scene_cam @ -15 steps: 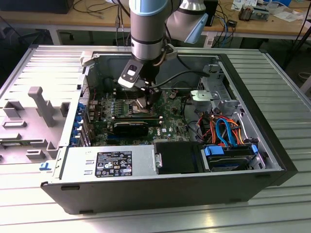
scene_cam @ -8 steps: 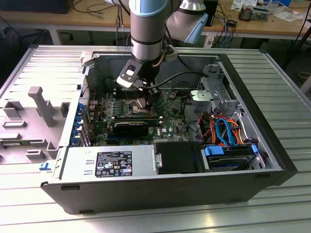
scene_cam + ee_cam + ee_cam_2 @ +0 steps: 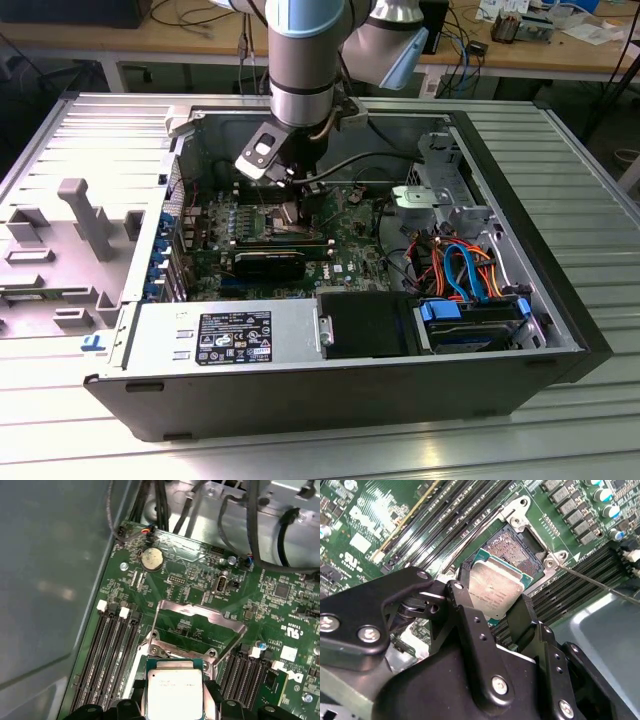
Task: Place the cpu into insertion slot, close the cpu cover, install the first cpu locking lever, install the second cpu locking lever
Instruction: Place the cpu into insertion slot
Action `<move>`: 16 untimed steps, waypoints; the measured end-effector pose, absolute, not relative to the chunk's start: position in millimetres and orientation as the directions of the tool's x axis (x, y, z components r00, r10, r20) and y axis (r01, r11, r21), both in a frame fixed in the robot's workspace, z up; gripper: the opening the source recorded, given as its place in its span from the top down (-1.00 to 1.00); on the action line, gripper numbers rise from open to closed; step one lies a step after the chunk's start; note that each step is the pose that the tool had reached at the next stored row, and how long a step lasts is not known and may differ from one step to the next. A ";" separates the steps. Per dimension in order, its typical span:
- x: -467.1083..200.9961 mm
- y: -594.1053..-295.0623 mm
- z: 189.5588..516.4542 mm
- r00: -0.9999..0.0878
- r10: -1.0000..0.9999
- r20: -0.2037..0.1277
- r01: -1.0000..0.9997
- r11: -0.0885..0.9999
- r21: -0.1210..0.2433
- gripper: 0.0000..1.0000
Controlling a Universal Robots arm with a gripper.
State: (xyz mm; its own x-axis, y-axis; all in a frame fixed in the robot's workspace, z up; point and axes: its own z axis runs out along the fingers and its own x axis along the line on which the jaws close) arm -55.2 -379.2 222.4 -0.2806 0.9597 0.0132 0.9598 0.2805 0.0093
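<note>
Jaws of the gripper reach into the computer case in the exterior view. In the second wrist view they pinch the cpu over the insertion slot, with memory slots flanking them. In the first wrist view the cpu cover stands raised just beyond them.

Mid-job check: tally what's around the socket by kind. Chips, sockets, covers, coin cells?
cpu: 1, held in the gripper
insertion slot: 1, bare
cpu cover: 1, raised
coin cell: 1
Total: 4
</note>
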 end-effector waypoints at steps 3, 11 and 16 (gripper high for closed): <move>-55.3 -379.2 220.8 -0.233 0.972 0.013 0.972 0.233 0.009 -0.08; -56.1 -379.2 217.0 -0.130 0.991 0.013 0.991 0.130 0.009 -0.08; -59.2 -378.8 214.8 -0.086 0.996 0.013 0.996 0.086 0.009 -0.08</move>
State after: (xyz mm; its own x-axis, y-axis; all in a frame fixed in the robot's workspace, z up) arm -59.2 -378.8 214.8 -0.0858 0.9962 0.0133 0.9963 0.0856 0.0093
